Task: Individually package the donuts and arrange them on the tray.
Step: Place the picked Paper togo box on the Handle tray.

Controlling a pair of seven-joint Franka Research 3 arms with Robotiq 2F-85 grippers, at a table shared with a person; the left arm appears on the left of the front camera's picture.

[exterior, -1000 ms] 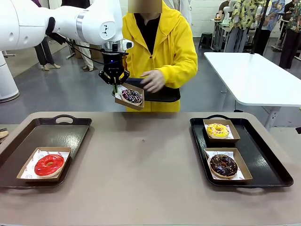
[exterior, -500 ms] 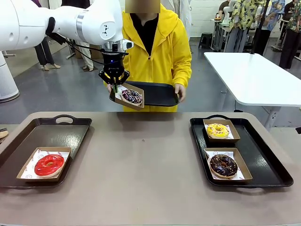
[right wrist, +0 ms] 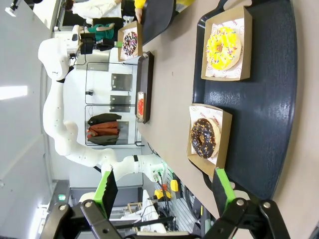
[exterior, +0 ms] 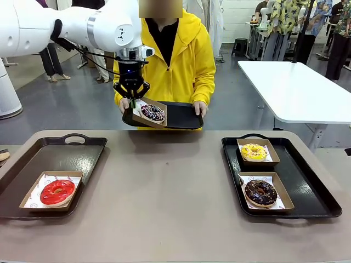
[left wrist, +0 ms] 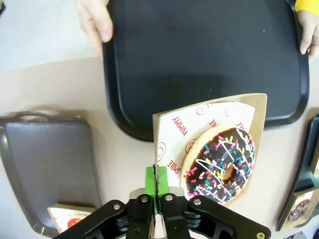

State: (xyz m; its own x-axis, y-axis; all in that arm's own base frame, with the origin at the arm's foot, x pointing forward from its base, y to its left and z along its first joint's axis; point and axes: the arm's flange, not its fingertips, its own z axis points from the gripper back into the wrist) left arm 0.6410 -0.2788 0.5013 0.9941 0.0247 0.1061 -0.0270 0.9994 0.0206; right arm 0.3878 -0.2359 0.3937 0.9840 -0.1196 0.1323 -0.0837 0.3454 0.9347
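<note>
1. The table (exterior: 164, 192) lies below and on the robot's side of the left claw (exterior: 132, 101), which hangs above its far edge.
2. A person in a yellow jacket (exterior: 181, 60) stands just beyond that claw, both hands holding a black tray (exterior: 178, 116) right under it.
3. Two more black trays rest on the table: the left tray (exterior: 55, 153) well below the left claw, the right tray (right wrist: 264, 114) ahead of the right claw (right wrist: 164, 191).
4. The left claw is closed on the edge of a cardboard box (left wrist: 249, 107); the box sits over the held tray's near corner.
5. The right claw's jaws stand wide apart, gripping nothing.
6. The purple-white sprinkled donut (left wrist: 219, 164) lies in the gripped box, just beside the left claw's fingers.
7. The red donut (exterior: 57, 191), yellow donut (right wrist: 224, 47) and chocolate donut (right wrist: 203, 138) sit boxed on the table trays.
</note>
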